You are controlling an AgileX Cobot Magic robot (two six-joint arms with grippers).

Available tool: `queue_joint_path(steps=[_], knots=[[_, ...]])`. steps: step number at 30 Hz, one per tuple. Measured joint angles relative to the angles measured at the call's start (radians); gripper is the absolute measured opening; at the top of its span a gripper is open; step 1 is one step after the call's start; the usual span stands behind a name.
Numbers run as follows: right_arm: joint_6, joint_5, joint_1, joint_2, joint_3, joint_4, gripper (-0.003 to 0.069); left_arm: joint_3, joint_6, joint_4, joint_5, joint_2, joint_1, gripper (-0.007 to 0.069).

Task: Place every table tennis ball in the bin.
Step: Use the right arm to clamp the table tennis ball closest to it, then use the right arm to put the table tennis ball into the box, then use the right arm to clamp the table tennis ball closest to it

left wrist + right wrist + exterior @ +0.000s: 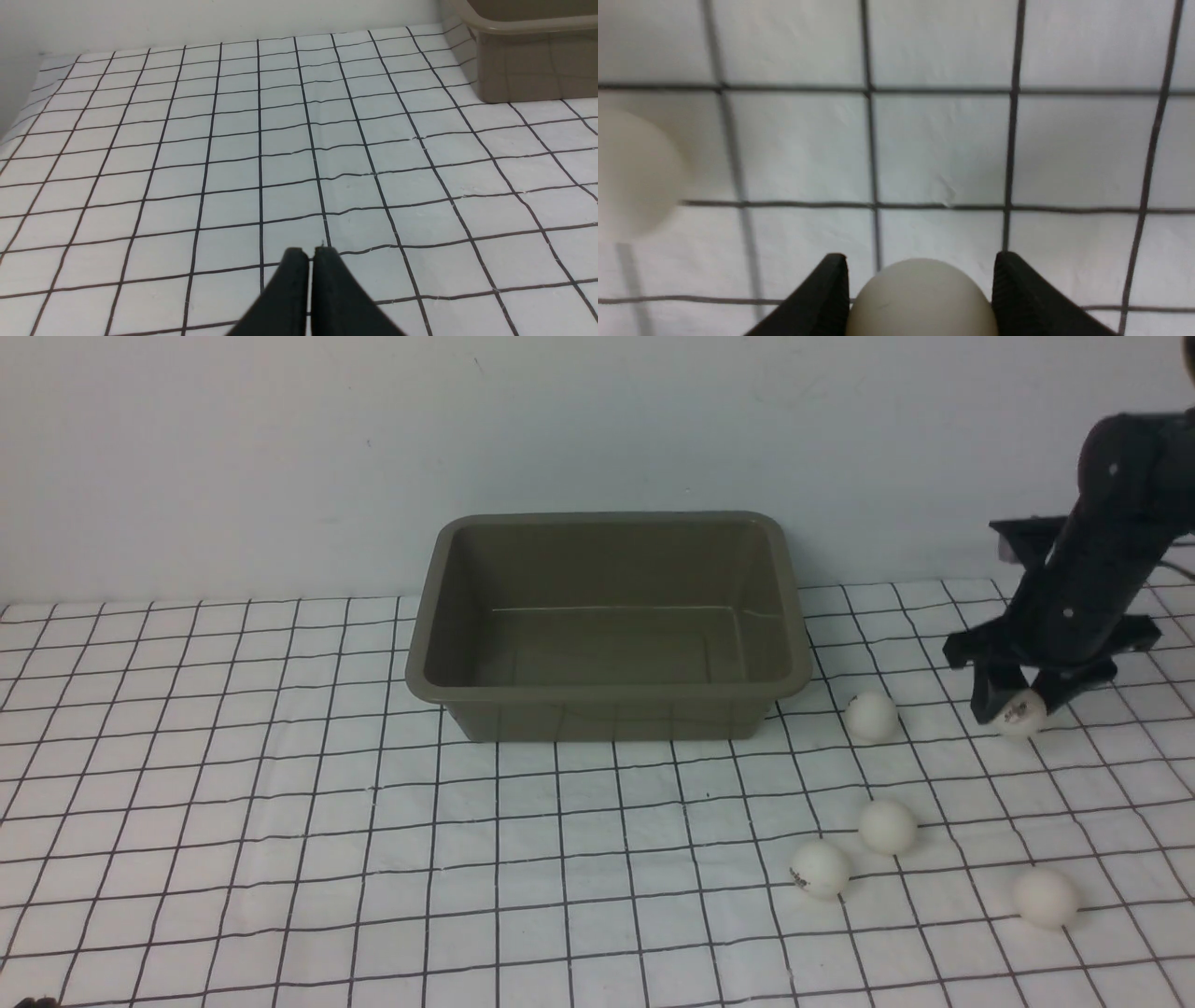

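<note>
The olive-brown bin (607, 692) stands empty at the back middle; its corner shows in the left wrist view (528, 70). My right gripper (1018, 707) is down at the table on the right, shut on a table tennis ball (1021, 714). In the right wrist view the ball (920, 301) sits between the gripper's (922, 260) two fingers and touches both. Other white balls lie on the cloth at the right: one (870, 716) near the bin, two (887, 827) (820, 869) side by side, one (1046, 898) further right. My left gripper (310, 252) is shut and empty.
A white cloth with a black grid (280, 803) covers the table. A pale wall (280, 448) stands right behind the bin. A blurred ball (630, 172) lies close beside the right gripper in the right wrist view.
</note>
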Motion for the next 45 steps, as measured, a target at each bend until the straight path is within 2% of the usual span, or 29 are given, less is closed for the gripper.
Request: queue_joint_path(steps=[2, 5, 9, 13, 16, 21, 25, 32, 36, 39, 45], knots=[[-0.021, 0.033, 0.0, 0.0, -0.076, 0.053, 0.0358, 0.0, 0.0, 0.0, 0.0, 0.0, 0.0, -0.0004], [-0.063, 0.048, 0.015, 0.0, -0.264, 0.226, 0.0358, 0.0, 0.0, 0.0, 0.0, 0.0, 0.0, -0.0004], [-0.094, 0.048, 0.081, 0.0, -0.379, 0.315, 0.0358, 0.0, 0.0, 0.0, 0.0, 0.0, 0.0, -0.0004], [-0.104, 0.049, 0.212, 0.0, -0.42, 0.29, 0.0358, 0.0, 0.0, 0.0, 0.0, 0.0, 0.0, -0.0004], [-0.095, 0.021, 0.309, 0.011, -0.425, 0.207, 0.0358, 0.0, 0.0, 0.0, 0.0, 0.0, 0.0, -0.0004], [-0.051, -0.007, 0.386, 0.075, -0.427, 0.106, 0.0358, 0.0, 0.0, 0.0, 0.0, 0.0, 0.0, -0.0004], [-0.041, 0.001, 0.388, 0.138, -0.427, 0.101, 0.038, 0.0, 0.0, 0.0, 0.0, 0.0, 0.0, -0.0004], [-0.03, 0.021, 0.387, 0.16, -0.455, 0.102, 0.053, 0.0, 0.0, 0.0, 0.0, 0.0, 0.0, -0.0004], [-0.015, 0.062, 0.376, 0.115, -0.506, 0.07, 0.0542, 0.0, 0.0, 0.0, 0.0, 0.0, 0.0, -0.0004], [0.009, 0.067, 0.328, 0.034, -0.494, 0.007, 0.0543, 0.0, 0.0, 0.0, 0.0, 0.0, 0.0, -0.0004], [0.018, 0.068, 0.193, -0.093, -0.256, -0.057, 0.0543, 0.0, 0.0, 0.0, 0.0, 0.0, 0.0, -0.0004]])
